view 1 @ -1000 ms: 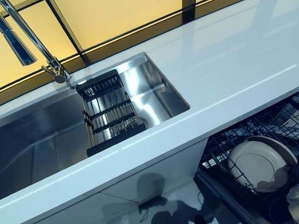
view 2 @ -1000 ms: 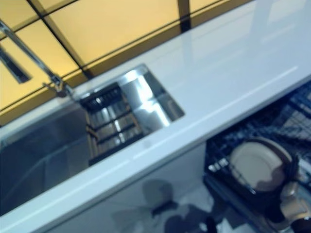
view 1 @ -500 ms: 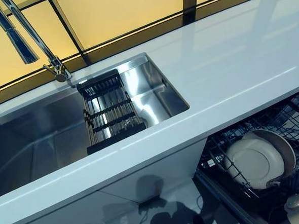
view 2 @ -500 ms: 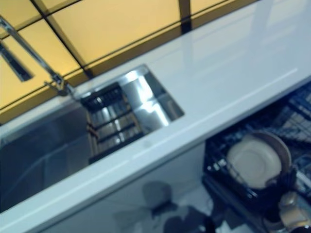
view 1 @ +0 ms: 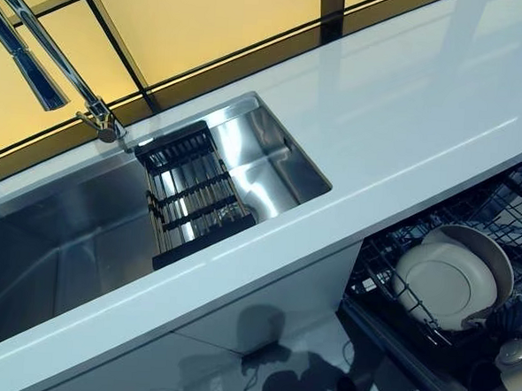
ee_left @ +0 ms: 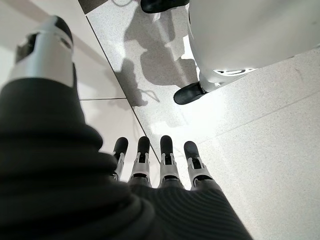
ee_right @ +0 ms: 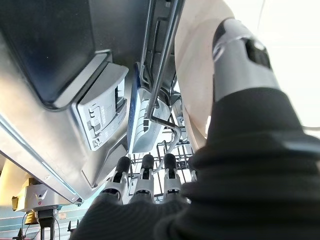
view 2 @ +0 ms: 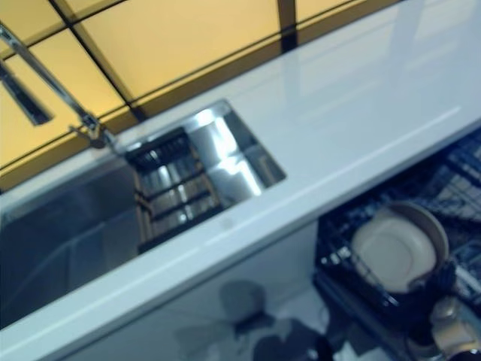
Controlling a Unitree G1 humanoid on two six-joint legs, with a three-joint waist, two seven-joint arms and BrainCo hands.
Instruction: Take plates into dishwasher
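We can't tell whether the right hand (view 1: 509, 319) touches the plate (view 1: 442, 282); the dishwasher rack (view 1: 390, 261) runs off the edge, as does the faucet (view 1: 39, 53).

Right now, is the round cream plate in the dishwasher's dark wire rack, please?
Yes: the round cream plate stands on edge among the dark wire rack tines.

Bright overhead glare on the sink (view 1: 271, 174) steel — right eye view soft, blurred.

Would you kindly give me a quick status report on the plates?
Left hand open, idle over the floor. Right hand open at the dishwasher rack, thumb beside the plate. Plate standing on edge in the rack. Nothing in the way.
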